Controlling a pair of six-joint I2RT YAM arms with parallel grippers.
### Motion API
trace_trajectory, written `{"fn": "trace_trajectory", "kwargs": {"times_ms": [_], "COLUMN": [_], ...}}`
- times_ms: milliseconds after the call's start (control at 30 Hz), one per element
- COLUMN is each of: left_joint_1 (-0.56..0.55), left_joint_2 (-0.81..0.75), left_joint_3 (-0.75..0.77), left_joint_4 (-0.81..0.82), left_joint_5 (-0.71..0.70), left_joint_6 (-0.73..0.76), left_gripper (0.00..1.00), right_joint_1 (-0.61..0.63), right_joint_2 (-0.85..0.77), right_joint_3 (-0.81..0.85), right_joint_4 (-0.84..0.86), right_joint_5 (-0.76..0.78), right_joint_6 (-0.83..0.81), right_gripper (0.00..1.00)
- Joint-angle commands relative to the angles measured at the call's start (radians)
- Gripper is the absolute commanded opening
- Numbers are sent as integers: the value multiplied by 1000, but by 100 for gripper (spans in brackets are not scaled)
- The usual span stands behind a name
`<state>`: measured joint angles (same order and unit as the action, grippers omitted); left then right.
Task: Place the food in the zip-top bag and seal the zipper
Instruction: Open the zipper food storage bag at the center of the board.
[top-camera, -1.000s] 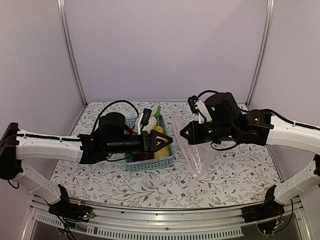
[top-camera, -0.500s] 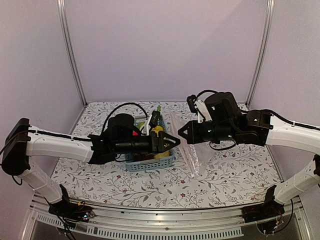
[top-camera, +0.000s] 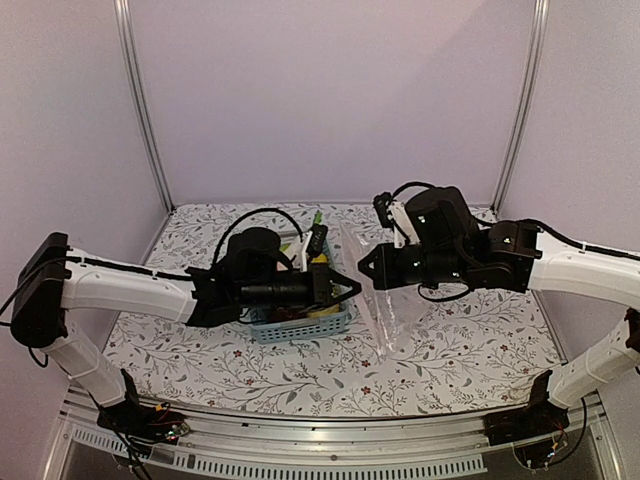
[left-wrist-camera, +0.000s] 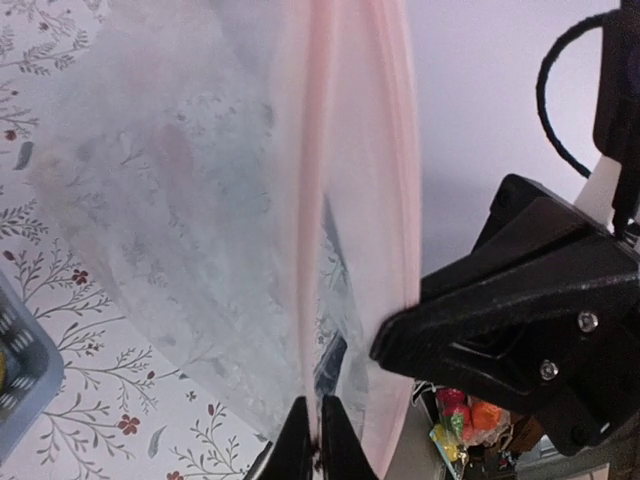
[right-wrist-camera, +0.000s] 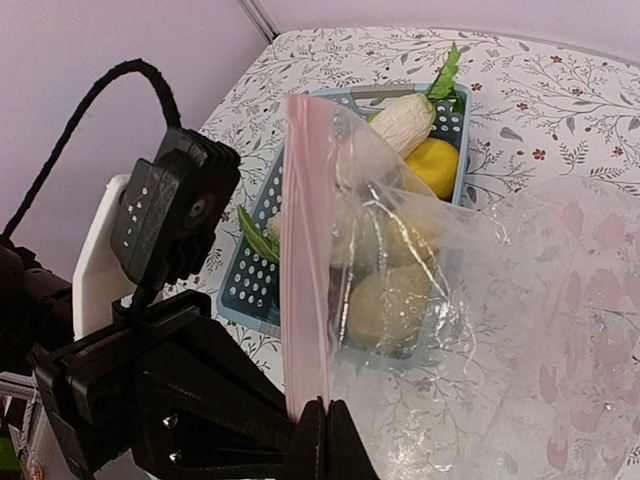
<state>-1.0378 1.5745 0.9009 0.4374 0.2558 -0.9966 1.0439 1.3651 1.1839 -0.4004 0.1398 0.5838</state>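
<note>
The clear zip-top bag (top-camera: 386, 318) hangs between both grippers, held up by its mouth. Its pink zipper (left-wrist-camera: 318, 200) runs upright through the left wrist view. My left gripper (left-wrist-camera: 313, 440) is shut on one lip of that strip. My right gripper (right-wrist-camera: 325, 440) is shut on the other lip of the zipper (right-wrist-camera: 305, 250), and the two lips stand apart. The food lies in the blue basket (right-wrist-camera: 255, 270) behind the bag: a white radish (right-wrist-camera: 405, 120), a yellow lemon (right-wrist-camera: 437, 165) and more pieces seen through the plastic. In the top view the left gripper (top-camera: 348, 288) and right gripper (top-camera: 368, 272) nearly touch.
The blue basket (top-camera: 290, 325) sits left of centre on the flowered table, under my left arm. The left gripper's black body (right-wrist-camera: 150, 400) fills the lower left of the right wrist view. Purple walls and metal posts close in the back and sides.
My left gripper has moved right from above the basket to the bag's mouth and has closed on the zipper strip. The right gripper has kept its hold and barely moved.
</note>
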Motion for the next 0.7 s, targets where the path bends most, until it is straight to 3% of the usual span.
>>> {"fn": "trace_trajectory", "kwargs": {"times_ms": [0,333,667], "left_joint_1": [-10,-5,-4], "left_joint_2": [1,-10,51], "left_joint_3": [27,121,233], "left_joint_4": [-138,-575,-672], "left_joint_5": [-108,-337,-411], "left_joint_6": [-4,80,122], "left_gripper": [0,0,0], "right_joint_1": [-3,-3,-3], "right_joint_2": [16,-99,-167], "right_joint_3": [18,47,63], "right_joint_4": [-94,-258,-274], "right_joint_5": [94,187,51], "right_joint_6": [-25,-48,-62], "right_gripper": [0,0,0]}}
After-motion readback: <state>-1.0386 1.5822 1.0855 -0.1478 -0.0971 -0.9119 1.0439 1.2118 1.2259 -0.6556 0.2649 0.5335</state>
